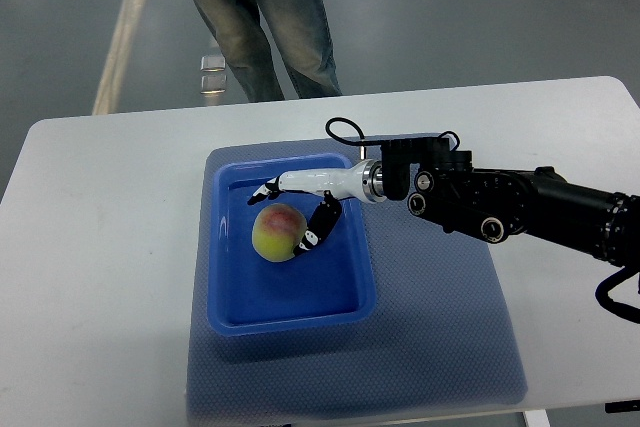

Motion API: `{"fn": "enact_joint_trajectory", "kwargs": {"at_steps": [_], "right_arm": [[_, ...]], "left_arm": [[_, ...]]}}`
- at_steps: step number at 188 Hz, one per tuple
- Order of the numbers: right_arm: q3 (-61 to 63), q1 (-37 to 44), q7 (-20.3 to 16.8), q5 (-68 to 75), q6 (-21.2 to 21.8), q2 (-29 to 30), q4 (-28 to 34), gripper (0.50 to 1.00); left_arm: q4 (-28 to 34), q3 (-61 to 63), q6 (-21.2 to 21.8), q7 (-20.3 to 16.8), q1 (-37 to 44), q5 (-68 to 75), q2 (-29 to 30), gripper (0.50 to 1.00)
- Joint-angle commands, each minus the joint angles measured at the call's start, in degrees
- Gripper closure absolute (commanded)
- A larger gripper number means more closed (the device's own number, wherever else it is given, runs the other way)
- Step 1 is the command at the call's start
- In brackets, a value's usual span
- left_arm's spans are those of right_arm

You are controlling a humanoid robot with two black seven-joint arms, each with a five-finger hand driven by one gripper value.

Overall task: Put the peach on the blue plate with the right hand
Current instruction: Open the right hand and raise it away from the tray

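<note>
The peach (pixel 279 233) sits inside the blue plate (pixel 345 297), left of its middle, resting on the floor of it. My right robot hand (pixel 297 209) reaches in from the right, its long axis running right to left, fingers curled loosely around the peach's top and right side, seemingly touching it. The plate lies on a blue mat (pixel 440 337) on the white counter (pixel 100 247); the next move, I judge, is spreading my fingers and pulling back right.

This looks like a robot lab or test room: a plain white tabletop (pixel 100 247) stands on a grey smooth floor (pixel 450 7), with a person in jeans (pixel 262 22) standing just behind it.
</note>
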Motion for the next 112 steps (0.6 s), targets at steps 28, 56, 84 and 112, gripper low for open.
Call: {"fn": "enact_joint_trajectory", "kwargs": {"at_steps": [28,56,84,112], "right_arm": [[15.84,2.16,-0.25,5.61,2.93,-8.85,2.68,0.56],[34.03,-5.4,0.19,22.4,2.93,-12.28,2.5,0.56],[52.58,-19.99,0.28,46.39,3.9,-9.12,1.89,0.56],[55.92,-26.31,0.72,53.51,4.07,-2.09,-3.04,0.56]], "left_arm": [[0.18,0.0,-0.01,0.0,0.0,0.0,0.0,0.5],[0.09,0.09,-0.01,0.0,0.0,0.0,0.0,0.5],[-0.35,0.09,-0.01,0.08,0.0,0.0,0.0,0.5],[-0.26,0.18,-0.01,0.08,0.0,0.0,0.0,0.5]]}}
